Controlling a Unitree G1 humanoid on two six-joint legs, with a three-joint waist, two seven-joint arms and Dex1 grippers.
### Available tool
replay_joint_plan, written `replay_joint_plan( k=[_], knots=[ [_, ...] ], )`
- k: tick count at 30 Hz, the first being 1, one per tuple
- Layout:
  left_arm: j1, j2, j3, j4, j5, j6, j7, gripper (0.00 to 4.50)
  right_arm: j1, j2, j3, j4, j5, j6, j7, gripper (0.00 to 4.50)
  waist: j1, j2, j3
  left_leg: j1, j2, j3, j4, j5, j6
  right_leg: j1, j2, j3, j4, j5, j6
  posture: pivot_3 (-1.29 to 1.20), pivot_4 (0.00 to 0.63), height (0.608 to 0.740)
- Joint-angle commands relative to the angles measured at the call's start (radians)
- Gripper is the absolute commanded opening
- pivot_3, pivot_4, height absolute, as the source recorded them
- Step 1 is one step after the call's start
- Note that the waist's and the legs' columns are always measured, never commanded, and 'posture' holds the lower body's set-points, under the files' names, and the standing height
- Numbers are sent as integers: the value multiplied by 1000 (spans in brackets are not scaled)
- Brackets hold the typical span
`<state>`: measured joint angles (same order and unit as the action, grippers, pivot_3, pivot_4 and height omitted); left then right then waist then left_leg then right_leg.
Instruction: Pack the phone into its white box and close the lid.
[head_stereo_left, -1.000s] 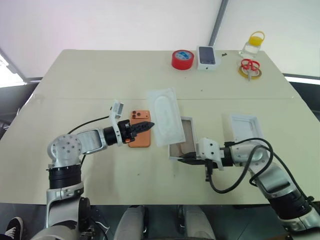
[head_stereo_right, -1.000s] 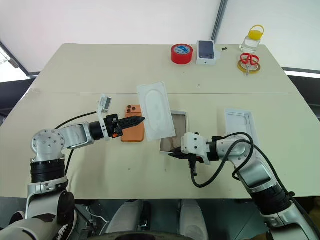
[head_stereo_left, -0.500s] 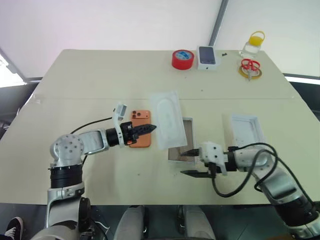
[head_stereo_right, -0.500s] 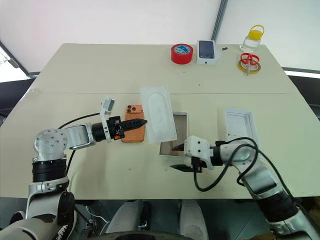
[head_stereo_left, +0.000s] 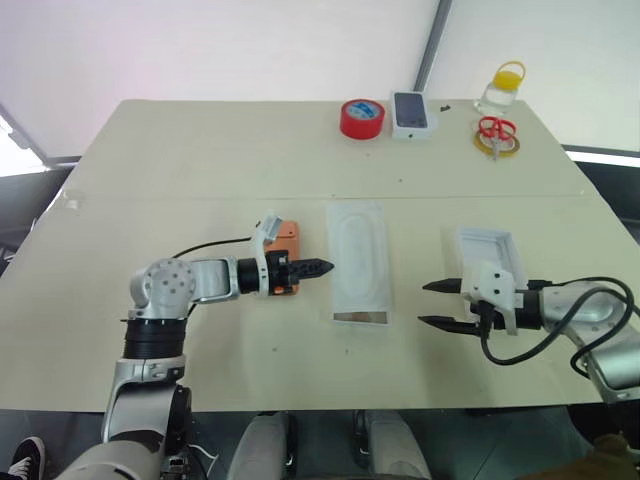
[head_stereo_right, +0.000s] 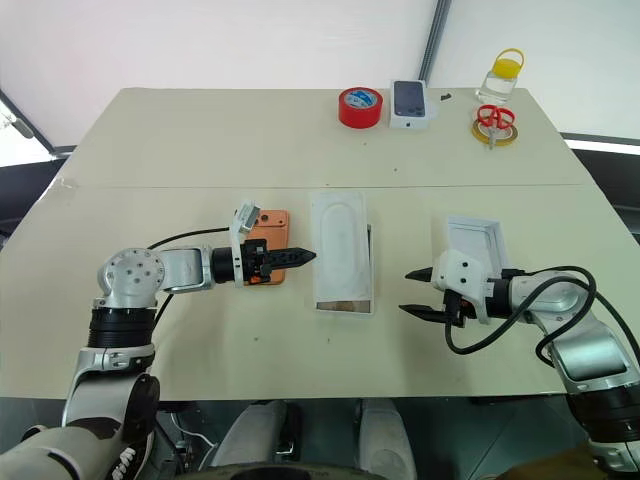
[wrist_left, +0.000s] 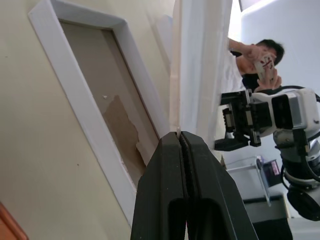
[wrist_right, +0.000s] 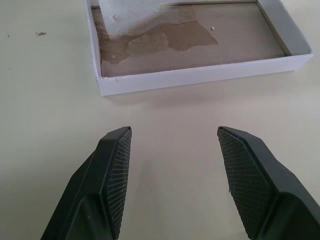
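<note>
Phone (head_stereo_left: 285, 270) visible from head; wrists show white box (wrist_right: 200, 75); left jaws together, right apart.

Head views overlook the table (head_stereo_left: 200, 170); wrist views sit close.

orange phone (head_stereo_left: 286, 233), white box (wrist_right: 200, 75) with brownish floor, red tape roll (head_stereo_left: 361, 118)
</note>
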<state>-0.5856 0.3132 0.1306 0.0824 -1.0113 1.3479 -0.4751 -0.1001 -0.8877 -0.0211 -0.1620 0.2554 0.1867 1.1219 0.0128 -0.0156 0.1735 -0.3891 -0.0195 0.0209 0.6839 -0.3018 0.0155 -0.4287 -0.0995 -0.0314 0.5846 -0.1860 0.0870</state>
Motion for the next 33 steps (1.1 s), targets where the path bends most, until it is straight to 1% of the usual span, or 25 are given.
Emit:
replay_joint_plan(
  k=[1,4,7,10,14,17,20,21,23,24,25,26,27,28,30,33],
  knots=[
    [-24,-3,-14,8,18,-16,-39,0,2,7,-24,-22,4,-18,-21,2847,1,0,0,0,0,0,0,0,0,0,0,0,0,0,0,0,150,740],
    [-32,-6,-20,19,32,-15,-55,0,2,6,-29,-16,2,-24,-30,2847,1,0,0,0,-1,0,0,0,0,0,0,0,0,0,0,0,150,740],
    [-41,-6,-34,35,46,-15,-78,928,-4,9,-33,-18,7,-20,-41,2912,1,0,0,0,-1,0,0,0,0,0,-1,0,0,0,0,0,150,740],
    [-35,9,-71,5,79,-42,-108,2308,-3,9,-32,-22,7,-19,-50,2912,1,0,0,0,-1,0,0,0,0,0,-1,0,0,0,0,0,150,740],
    [-53,16,-58,2,84,-52,-126,2308,-20,23,-33,-30,20,-12,-68,2912,0,0,0,0,0,0,0,0,0,0,-1,0,0,0,0,0,150,740],
    [-56,40,-57,-26,96,-69,-140,2308,-68,55,-41,-46,65,20,-86,2912,-2,0,0,0,0,0,0,0,0,0,0,0,0,0,0,0,150,740],
    [-32,60,-54,-83,142,-188,-168,2308,-112,95,-40,-61,112,54,-94,2912,0,0,0,0,0,0,0,0,0,0,0,0,0,0,0,0,150,740],
    [-20,66,-53,-97,168,-240,-172,2337,-129,112,-33,-58,117,72,-112,2655,0,0,0,0,0,0,0,0,0,0,0,0,0,0,0,0,150,740],
    [21,92,-69,-132,253,-399,-211,2345,-152,146,11,-56,77,45,-137,2121,-1,0,0,0,0,0,0,0,0,0,-1,0,0,0,0,0,150,740],
    [44,111,-89,-141,305,-468,-220,2345,-160,162,33,-51,48,19,-149,1587,0,0,0,0,0,0,0,0,0,0,-1,1,0,0,0,0,150,740],
    [82,139,-122,-157,388,-605,-262,2345,-167,181,58,-49,28,13,-159,1085,-1,0,0,0,0,0,0,0,0,0,-1,1,0,0,0,0,150,740],
    [111,164,-143,-166,429,-676,-300,2345,-172,197,81,-46,11,10,-166,616,-3,0,0,0,0,0,0,0,0,0,-1,0,-1,0,0,0,150,740],
    [137,188,-154,-167,454,-710,-324,2345,-178,212,109,-38,-13,0,-172,71,-2,1,0,0,0,1,-1,0,0,-1,-2,1,-1,0,-1,0,150,740],
    [162,213,-165,-166,491,-776,-355,2345,-188,225,142,-26,-42,-6,-176,71,-1,1,0,0,0,1,-1,0,0,-1,-2,1,-1,0,-1,0,150,740],
    [204,238,-133,-165,493,-832,-391,2345,-212,241,236,-2,-135,-28,-178,71,-2,1,0,-1,0,1,-1,0,0,-2,-2,1,-1,1,-1,0,150,740],
    [231,219,-92,-165,506,-914,-370,2345,-274,236,334,72,-277,-60,-191,71,4,1,0,-1,-1,1,0,0,0,-2,-3,0,-1,1,-2,0,150,740]
  ],
)
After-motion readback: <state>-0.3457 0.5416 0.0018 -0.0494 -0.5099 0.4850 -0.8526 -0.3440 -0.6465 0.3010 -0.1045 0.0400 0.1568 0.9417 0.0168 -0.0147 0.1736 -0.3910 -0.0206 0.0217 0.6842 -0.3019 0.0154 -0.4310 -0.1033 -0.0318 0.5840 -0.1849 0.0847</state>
